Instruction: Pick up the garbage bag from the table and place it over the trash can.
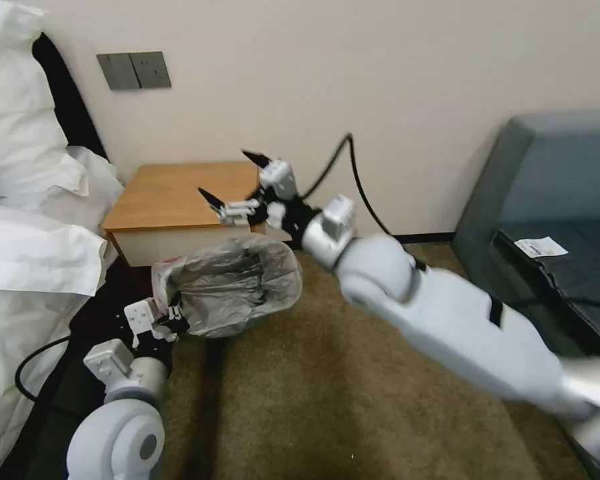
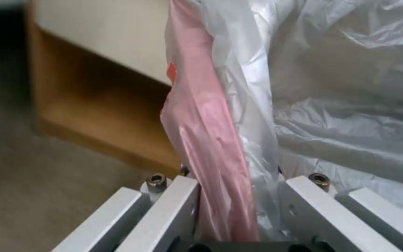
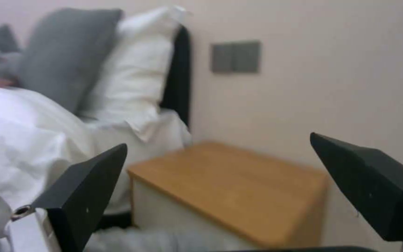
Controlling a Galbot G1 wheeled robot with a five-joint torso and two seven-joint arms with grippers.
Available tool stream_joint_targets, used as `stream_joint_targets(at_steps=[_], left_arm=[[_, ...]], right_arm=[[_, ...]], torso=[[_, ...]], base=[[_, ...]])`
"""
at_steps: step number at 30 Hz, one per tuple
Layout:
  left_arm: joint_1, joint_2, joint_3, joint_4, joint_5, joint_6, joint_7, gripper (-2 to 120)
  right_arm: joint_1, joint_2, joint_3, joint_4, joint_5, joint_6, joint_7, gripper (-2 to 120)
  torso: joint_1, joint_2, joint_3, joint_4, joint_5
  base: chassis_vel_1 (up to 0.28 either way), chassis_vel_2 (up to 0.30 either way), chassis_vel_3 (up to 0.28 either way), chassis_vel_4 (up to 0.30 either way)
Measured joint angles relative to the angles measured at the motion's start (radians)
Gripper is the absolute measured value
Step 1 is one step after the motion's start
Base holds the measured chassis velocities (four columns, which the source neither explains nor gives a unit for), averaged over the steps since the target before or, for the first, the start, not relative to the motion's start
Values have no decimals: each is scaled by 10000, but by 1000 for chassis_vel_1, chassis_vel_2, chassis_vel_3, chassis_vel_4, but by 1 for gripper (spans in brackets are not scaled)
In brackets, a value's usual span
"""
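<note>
Your robot's right arm (image 1: 460,320) is a bulky pale-grey shell with rounded joints, a dark band across the forearm and a black cable (image 1: 353,173) looping off the wrist. Its right gripper (image 1: 233,177) carries pointed black wedge-shaped fingertips (image 3: 374,182) on small white blocks. The left gripper (image 2: 236,210) shows flat white-grey finger plates fastened with dull hex-socket screws (image 2: 156,180).

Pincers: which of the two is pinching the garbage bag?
The left pincer, low beside the table, grips the garbage bag's pink edge. The right pincer hangs open above, holding nothing.
</note>
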Motion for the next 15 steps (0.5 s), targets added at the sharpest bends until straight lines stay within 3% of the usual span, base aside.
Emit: stream_joint_targets(at_steps=[5, 15], left_arm=[[-38, -50, -94, -1, -1047, 97, -140, 3], [37, -112, -128, 123, -975, -50, -123, 3]], right_arm=[[-1130, -239, 855, 496, -171, 18, 364, 100], [-2383, -143, 1697, 1117, -244, -59, 609, 100]], torso=[[0, 0, 0, 0, 0], [1, 0, 0, 1, -3]], base=[[0, 0, 0, 0], [0, 0, 0, 0]])
